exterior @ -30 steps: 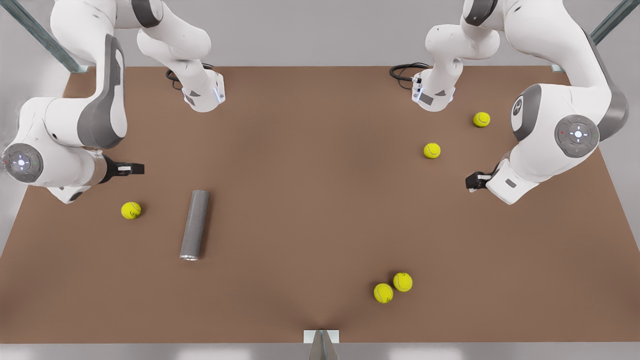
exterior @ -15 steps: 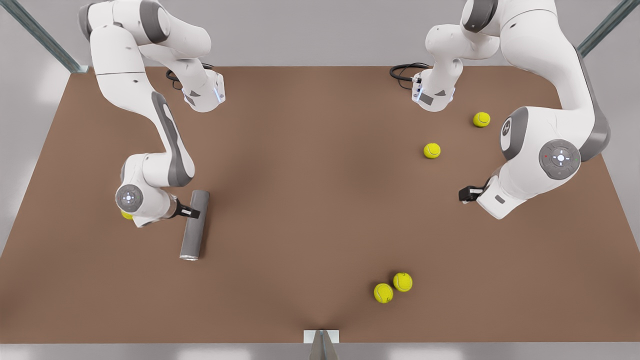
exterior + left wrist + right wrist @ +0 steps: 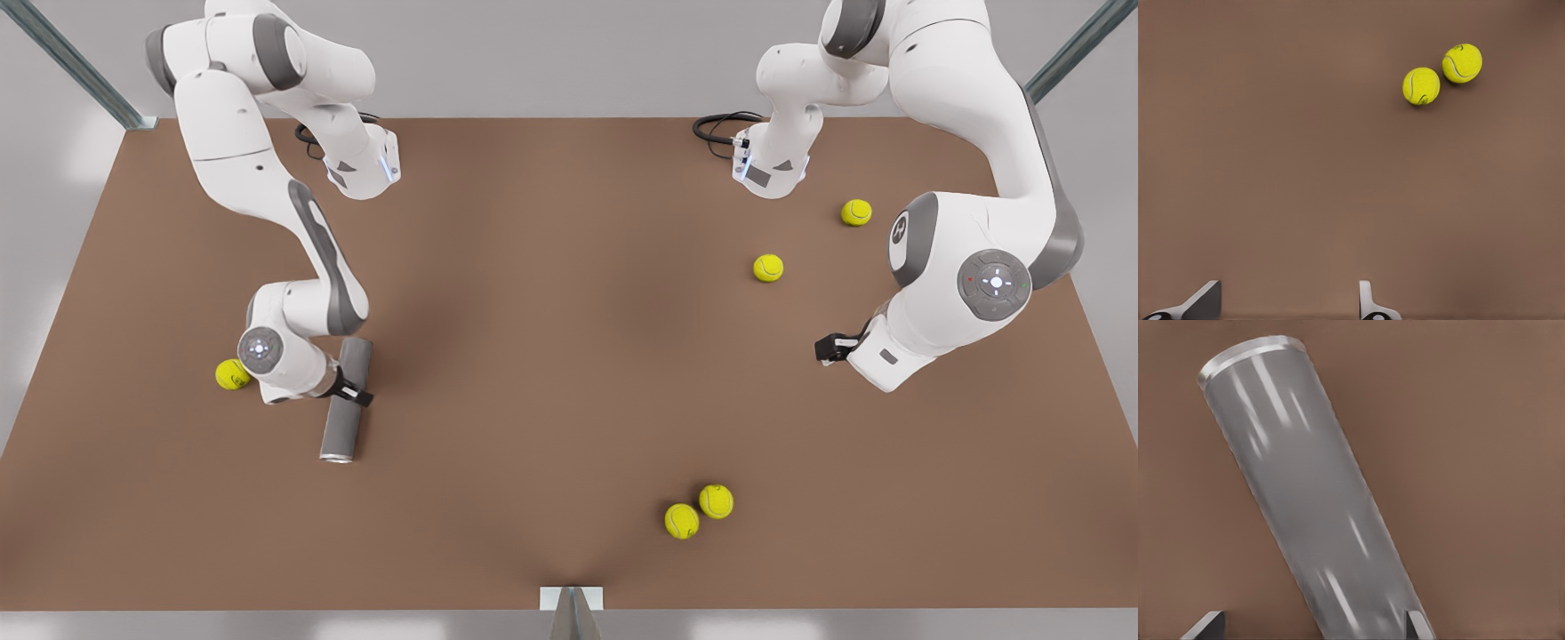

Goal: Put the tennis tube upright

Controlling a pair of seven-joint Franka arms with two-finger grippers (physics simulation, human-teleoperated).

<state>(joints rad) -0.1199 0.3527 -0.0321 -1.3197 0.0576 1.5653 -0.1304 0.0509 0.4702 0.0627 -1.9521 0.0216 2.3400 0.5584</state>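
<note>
No legible text, labels, brand names or numbers on any surface. Only sign-like marks: a round grey control pad with a white cross of lit dots on each arm's wrist joint, and a small white emblem on a grey joint cap, too small to read as a letter.

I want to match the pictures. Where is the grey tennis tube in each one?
Front view: tennis tube lies lower left, under the right gripper.
Right wrist view: tube slants between open fingers.
Left wrist view: left gripper over brown table, facing two tennis balls.
Shared landmark: the tube's silvery rim.
</note>
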